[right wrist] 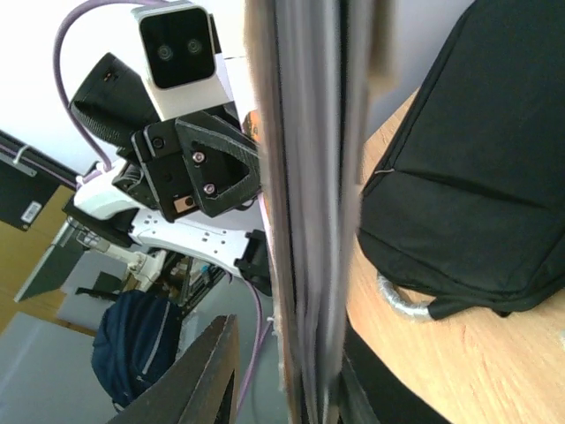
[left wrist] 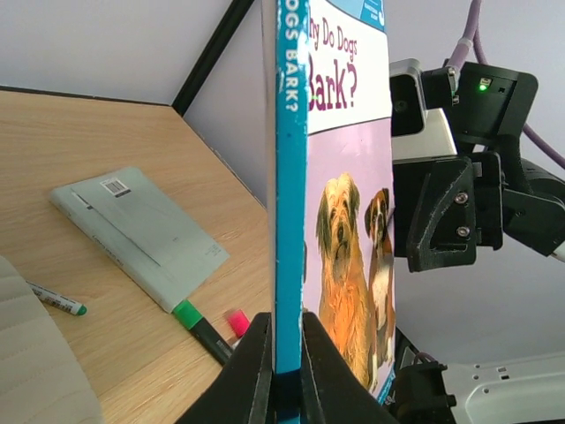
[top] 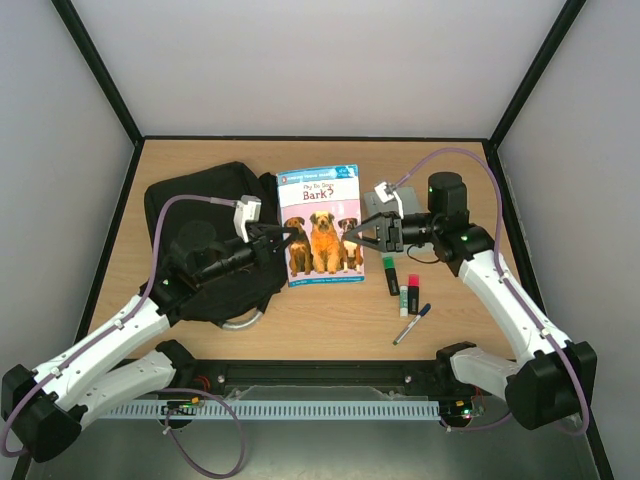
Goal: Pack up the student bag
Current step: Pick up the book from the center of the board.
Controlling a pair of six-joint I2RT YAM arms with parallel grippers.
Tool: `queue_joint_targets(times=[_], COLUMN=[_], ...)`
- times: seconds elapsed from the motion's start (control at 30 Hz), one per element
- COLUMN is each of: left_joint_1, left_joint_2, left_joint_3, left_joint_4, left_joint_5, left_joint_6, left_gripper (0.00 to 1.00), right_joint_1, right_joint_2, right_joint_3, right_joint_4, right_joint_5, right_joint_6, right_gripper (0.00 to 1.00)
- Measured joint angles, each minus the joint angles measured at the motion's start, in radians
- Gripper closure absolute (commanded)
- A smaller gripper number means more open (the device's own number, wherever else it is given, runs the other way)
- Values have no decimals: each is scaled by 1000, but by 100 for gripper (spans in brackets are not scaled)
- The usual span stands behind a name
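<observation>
The student bag (top: 205, 215) is a large black soft bag lying at the left of the table, its grey loop handle (top: 245, 320) at its near side; it also shows in the right wrist view (right wrist: 468, 168). A dog picture book (top: 320, 220) is held in the air between the two arms. My left gripper (top: 287, 238) is shut on the book's blue spine (left wrist: 290, 177), as the left wrist view (left wrist: 287, 327) shows. My right gripper (top: 357, 232) is at the book's page edge (right wrist: 309, 177). Its jaws stand open around that edge (right wrist: 291, 344), one finger (right wrist: 212, 371) clear of the pages.
A grey notebook (left wrist: 141, 234) lies on the table at the right, partly behind my right gripper (top: 375, 203). Near it lie a green marker (top: 389, 275), a red marker (top: 413, 290) and a blue-capped pen (top: 411, 324). Black frame posts edge the table.
</observation>
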Motion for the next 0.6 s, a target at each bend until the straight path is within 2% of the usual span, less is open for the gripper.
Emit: queue_joint_targets(times=[0.2,0.23,0.27,0.3,0.37,0.4,0.47,0.6], left_joint_1=[0,0,0,0,0,0,1,1], left_joint_2=[8,9,11,12,16,17,29,77], left_joint_3=[0,0,0,0,2,8,44,182], left_joint_4=[3,3,2,1,-13,-44,-140,-357], left_joint_5=[3,4,3,3,-6,-25,-79,-235], left_joint_6=[-1,-1,0,1,21,35,76,173], left_gripper=[98,96,89,77,44,34,24,18], right_joint_1=[-8,-10,-12,-15,-20,-29,-53,-100], right_joint_2=[0,0,-1,-2,-2,-2,-2,-4], right_joint_3=[-13,-16,-19,-24,-34,-37,-40,-54], right_joint_4=[17,20,23,25,25,22,2,-42], right_joint_5=[11,15,18,24,34,43,76,159], right_joint_6=[17,16,18,18,13,5,-31,-139], right_gripper=[98,99,99,99,99,99,99,99])
